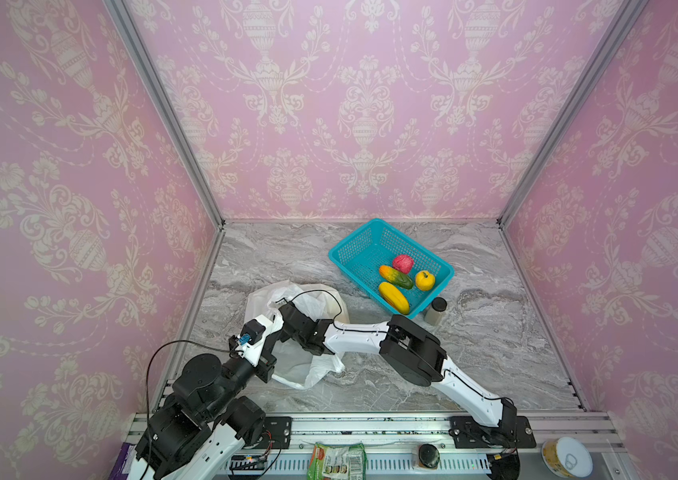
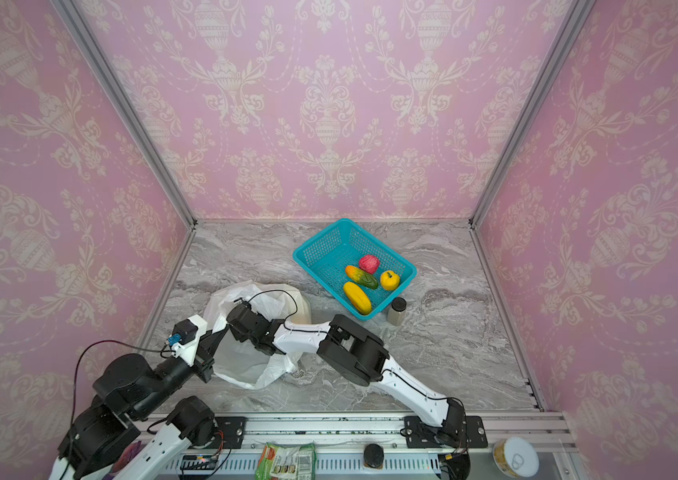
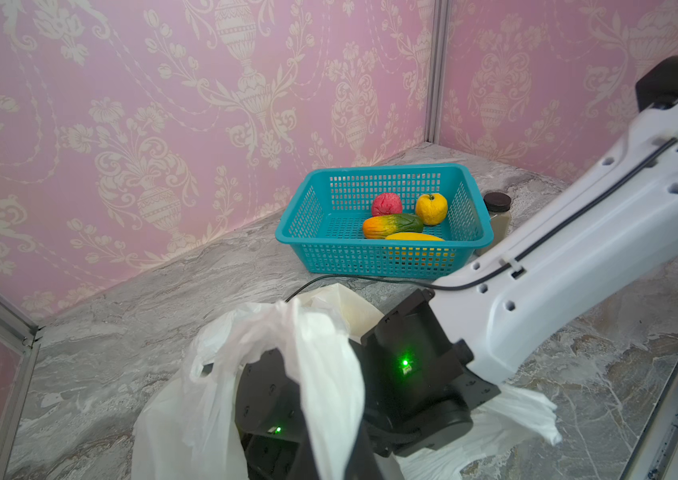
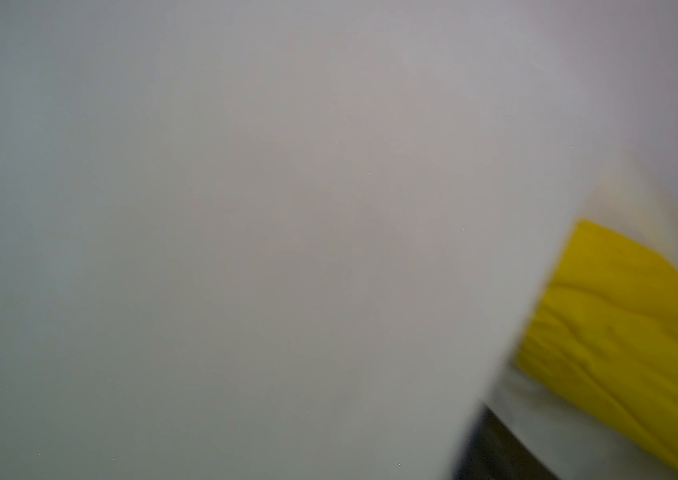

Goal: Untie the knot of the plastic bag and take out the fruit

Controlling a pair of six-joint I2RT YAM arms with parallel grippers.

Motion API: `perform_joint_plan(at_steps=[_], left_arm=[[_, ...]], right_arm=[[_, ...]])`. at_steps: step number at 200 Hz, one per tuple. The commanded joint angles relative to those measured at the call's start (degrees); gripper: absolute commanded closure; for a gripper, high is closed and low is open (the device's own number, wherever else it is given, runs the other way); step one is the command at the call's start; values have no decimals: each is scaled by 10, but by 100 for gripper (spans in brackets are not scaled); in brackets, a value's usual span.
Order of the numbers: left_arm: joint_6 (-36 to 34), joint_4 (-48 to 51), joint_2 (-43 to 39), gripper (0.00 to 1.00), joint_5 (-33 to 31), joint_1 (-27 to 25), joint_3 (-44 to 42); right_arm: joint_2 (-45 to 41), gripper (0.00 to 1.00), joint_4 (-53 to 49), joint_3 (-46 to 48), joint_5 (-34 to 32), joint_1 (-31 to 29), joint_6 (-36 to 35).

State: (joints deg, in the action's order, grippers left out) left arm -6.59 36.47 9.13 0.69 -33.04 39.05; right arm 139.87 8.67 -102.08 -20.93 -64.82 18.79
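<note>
White film of the plastic bag (image 4: 245,208) lies almost against the lens of the right wrist camera and fills nearly all of that view. At its edge a yellow fruit (image 4: 619,332) shows, wrinkled and blurred, close in front of the right claw (image 1: 287,311). This claw is deep inside the open mouth of the bag, with the plastic all around it. I cannot tell if its jaws stand open or are already on the fruit.

The left claw (image 1: 268,368) is closed. It appears to pinch the rim of the bag on the near side and to hold the mouth up for the other arm. I see no knot anywhere. The handles hang loose, so I judge that the untying is done.

Well apart from the right claw, beyond its elbow on the bench (image 1: 474,353), stands a teal basket (image 1: 353,236). Four fruits lie in it:
- a pink-red ball (image 1: 403,263)
- an orange-green mango (image 1: 396,277)
- a yellow apple (image 1: 425,280)
- a long yellow fruit (image 1: 393,297)

A small dark-lidded jar (image 1: 437,309) stands just beside the basket, outside it.

So the task looks far along, but it is not finished. At least the one yellow fruit is not out of the bag yet. Whether more fruit lies under the plastic, I cannot say.
</note>
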Motion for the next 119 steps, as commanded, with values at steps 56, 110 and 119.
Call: perform_joint_plan(at_steps=[56,110,119], left_arm=[[2,7,17,100,-13,8,-4],[3,6,21,100,-15,9,-4],[3,7,25,100,-15,10,-3]], right_arm=[[-255,39,208,288,27,-25,-32],[-345,42,312,426,101,-29,-36],[-360,42,323,442,111,-31,-44]])
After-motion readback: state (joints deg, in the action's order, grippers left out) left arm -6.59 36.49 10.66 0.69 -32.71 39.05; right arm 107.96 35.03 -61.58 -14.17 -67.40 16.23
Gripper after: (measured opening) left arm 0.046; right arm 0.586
